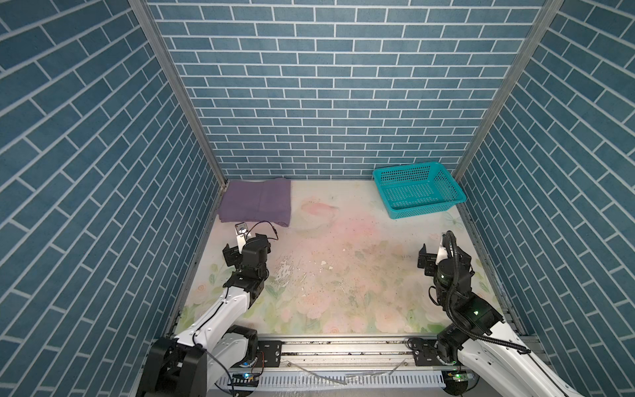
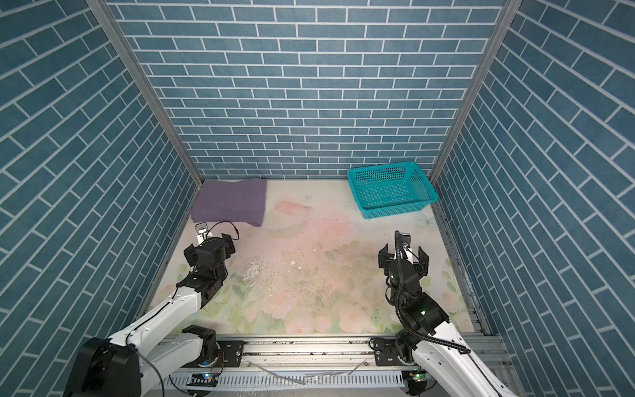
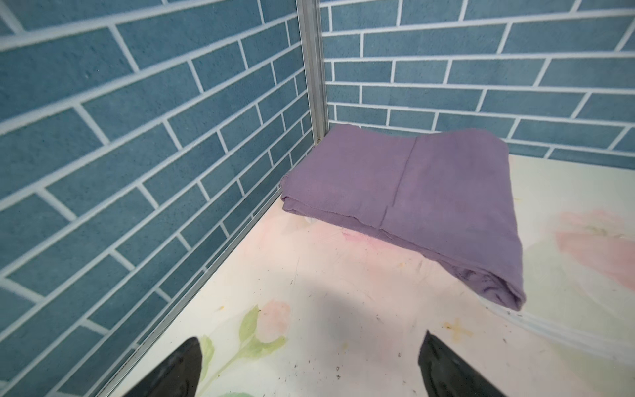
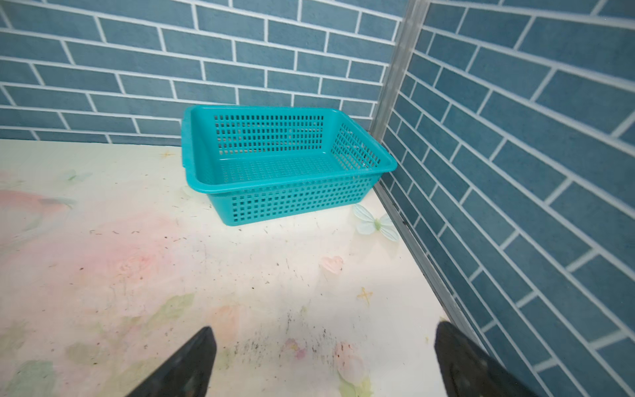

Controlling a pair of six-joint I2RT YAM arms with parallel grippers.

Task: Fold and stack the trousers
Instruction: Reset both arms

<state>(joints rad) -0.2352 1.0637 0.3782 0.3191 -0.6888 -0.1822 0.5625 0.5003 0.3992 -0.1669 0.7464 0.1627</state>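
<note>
**Fingers spread on both arms, nothing held; trousers ahead of the left**

The left gripper is hovering over the floral table with its jaws wide and empty, and the right gripper is doing the same. The trousers are lying folded, tucked into the far left corner, straight ahead of the left fingers and near them. The right arm is sitting well apart from them. The bundle is looking nearly square, so its long axis is unclear. Its seam is running from the back wall toward the robot. The teal plastic basket is sitting empty in the far right corner.

Count: one pair of trousers, one basket, two grippers.

Judgement: any coming move on the cloth is falling to the left arm.
</note>
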